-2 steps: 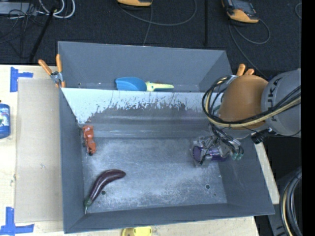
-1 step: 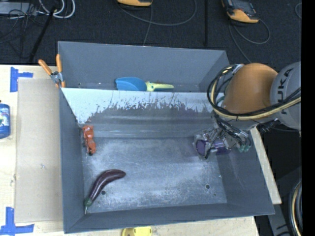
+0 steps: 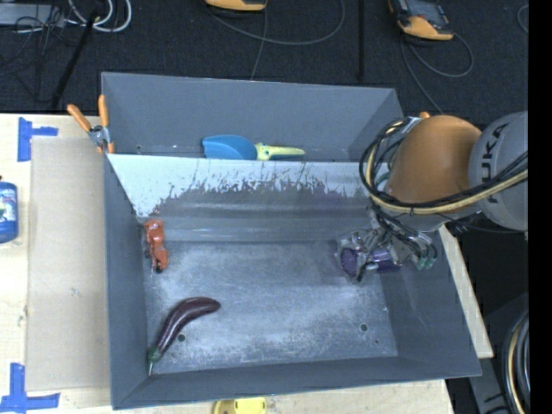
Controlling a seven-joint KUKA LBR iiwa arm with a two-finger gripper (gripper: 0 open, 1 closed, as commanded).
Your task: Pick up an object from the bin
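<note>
Gripper (image 3: 379, 255) low at right middle of frame, near wall of bin (image 3: 276, 313); open or closed: cannot tell. Small purple object (image 3: 352, 262) at its tip. Likely grasp step. Next: secure hold, lift straight up. Dark eggplant-shaped piece (image 3: 183, 317) lower left, well apart.

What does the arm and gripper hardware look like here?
The arm is a silver-grey rounded link with dark lettering that is partly cut off. Its wrist carries a smooth orange dome cover, ringed by looped black and pale yellow cables. Below it is the gripper, a small dark assembly with thin wires.
</note>
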